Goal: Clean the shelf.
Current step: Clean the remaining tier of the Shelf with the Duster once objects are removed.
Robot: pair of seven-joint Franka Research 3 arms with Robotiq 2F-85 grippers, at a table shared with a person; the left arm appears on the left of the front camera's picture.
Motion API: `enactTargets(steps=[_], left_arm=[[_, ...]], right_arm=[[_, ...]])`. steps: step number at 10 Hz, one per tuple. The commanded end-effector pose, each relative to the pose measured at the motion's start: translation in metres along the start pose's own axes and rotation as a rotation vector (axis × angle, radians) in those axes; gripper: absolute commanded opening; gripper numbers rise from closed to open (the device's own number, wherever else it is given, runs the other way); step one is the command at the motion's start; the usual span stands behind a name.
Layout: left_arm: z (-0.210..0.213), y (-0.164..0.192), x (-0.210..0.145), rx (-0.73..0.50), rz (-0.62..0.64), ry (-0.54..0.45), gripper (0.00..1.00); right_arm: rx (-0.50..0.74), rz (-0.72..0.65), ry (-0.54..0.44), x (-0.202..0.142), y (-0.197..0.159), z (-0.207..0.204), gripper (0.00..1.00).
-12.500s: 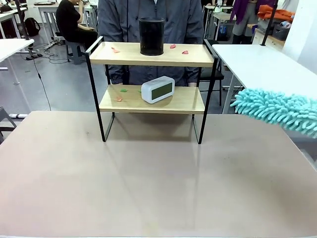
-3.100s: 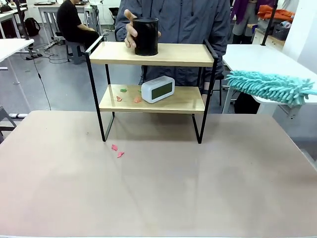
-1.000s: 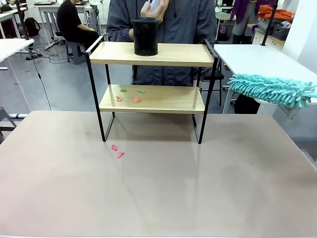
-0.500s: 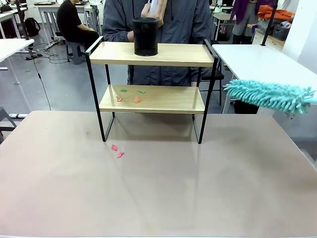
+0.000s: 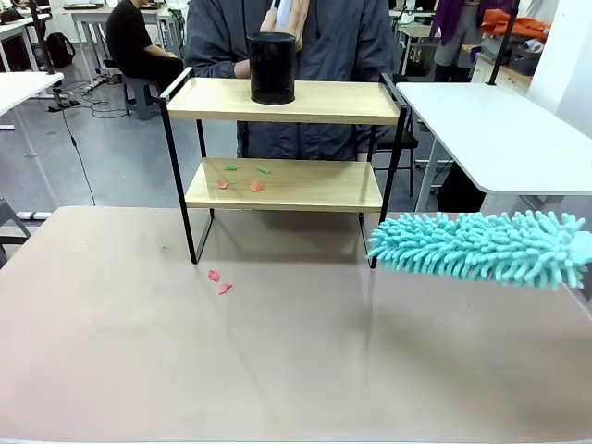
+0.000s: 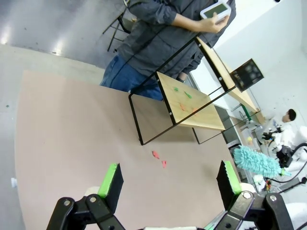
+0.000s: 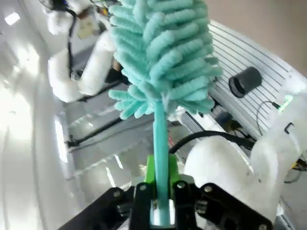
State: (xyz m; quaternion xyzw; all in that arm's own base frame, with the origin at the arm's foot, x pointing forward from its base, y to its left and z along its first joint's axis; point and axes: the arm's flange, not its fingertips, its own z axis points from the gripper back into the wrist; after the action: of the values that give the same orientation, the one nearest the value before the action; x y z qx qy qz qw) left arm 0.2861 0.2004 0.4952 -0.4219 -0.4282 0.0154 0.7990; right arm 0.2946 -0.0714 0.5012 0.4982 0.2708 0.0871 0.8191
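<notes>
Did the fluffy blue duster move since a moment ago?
Yes. The duster has dropped and slid left. It was level with the lower board of the shelf; now its tip is by the foot of the right front leg.

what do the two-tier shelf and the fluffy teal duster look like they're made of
Two-tier shelf: boards look like light wood or laminate, matte with faint grain; frame of thin black bars, likely painted metal. Fluffy teal duster: soft chenille-like strands, probably microfibre; slim teal handle looks like smooth plastic.
</notes>
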Motion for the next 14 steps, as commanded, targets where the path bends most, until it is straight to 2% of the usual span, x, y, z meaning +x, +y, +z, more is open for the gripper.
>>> enactTargets(steps=[1, 2, 3, 4, 9, 10, 14], left_arm=[[-0.002, 0.001, -0.001, -0.018, -0.018, -0.024, 1.0], [-0.002, 0.001, -0.001, -0.018, -0.018, -0.024, 1.0], [-0.002, 0.001, -0.001, -0.018, -0.018, -0.024, 1.0], [-0.002, 0.001, -0.001, -0.018, -0.018, -0.024, 1.0], [-0.002, 0.001, -0.001, -0.018, -0.018, -0.024, 1.0], [-0.002, 0.001, -0.001, -0.018, -0.018, -0.024, 1.0], [-0.002, 0.001, -0.001, -0.018, -0.018, -0.024, 1.0]], right_arm=[[-0.087, 0.135, 0.066, -0.001, 0.017, -0.014, 0.12], [-0.096, 0.184, 0.095, 0.011, 0.025, -0.023, 0.12], [-0.107, 0.188, 0.064, 0.024, 0.027, -0.022, 0.12], [-0.085, 0.1, 0.058, 0.001, 0.028, -0.021, 0.12], [-0.084, 0.12, 0.057, 0.007, 0.025, -0.022, 0.12], [-0.128, 0.079, 0.054, 0.028, 0.039, -0.026, 0.12], [-0.263, 0.057, 0.041, 0.103, 0.096, -0.047, 0.12]])
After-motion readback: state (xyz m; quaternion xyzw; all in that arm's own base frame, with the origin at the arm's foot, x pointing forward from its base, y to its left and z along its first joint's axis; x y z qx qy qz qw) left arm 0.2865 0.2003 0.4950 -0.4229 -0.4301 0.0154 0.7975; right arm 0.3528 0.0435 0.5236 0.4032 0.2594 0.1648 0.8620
